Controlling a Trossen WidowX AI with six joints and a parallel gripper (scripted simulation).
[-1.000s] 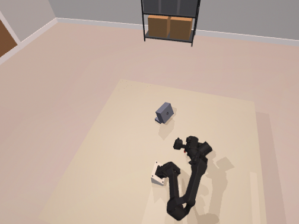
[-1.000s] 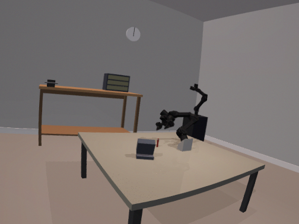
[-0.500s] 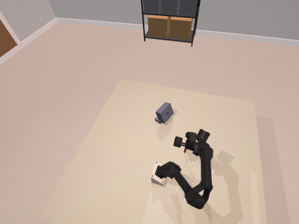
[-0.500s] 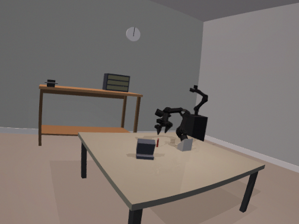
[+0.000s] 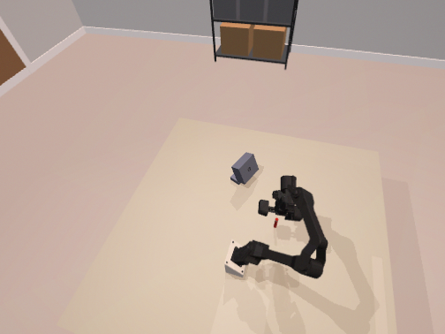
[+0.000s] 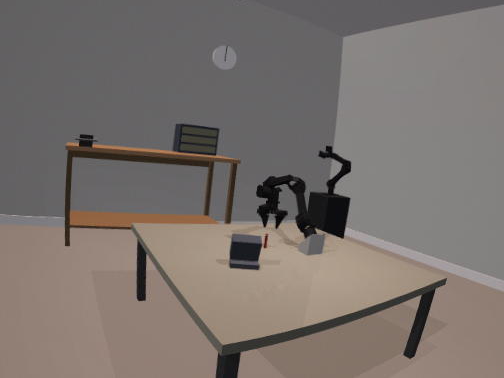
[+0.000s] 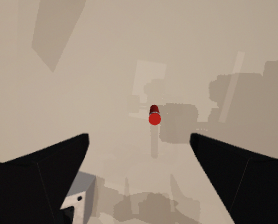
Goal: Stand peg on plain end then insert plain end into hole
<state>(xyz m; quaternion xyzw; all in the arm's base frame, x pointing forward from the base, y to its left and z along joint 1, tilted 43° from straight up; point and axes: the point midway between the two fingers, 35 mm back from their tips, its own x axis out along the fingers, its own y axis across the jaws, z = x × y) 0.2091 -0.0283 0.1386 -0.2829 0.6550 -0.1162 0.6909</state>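
The red peg stands upright on the table, apart from everything else. In the wrist view I see it almost end-on from above. My gripper is open and empty. It points down and hangs a little above the peg, with the peg below the gap between the fingers. The grey sloped panel stands further out on the table, its face with the one hole turned towards the arm. In the exterior view I see only the panel's back.
The arm's light wedge-shaped base sits near the peg on the beige table. A shelf rack with boxes stands by the far wall. A wooden bench and a second dark arm on a black block stand beyond the table.
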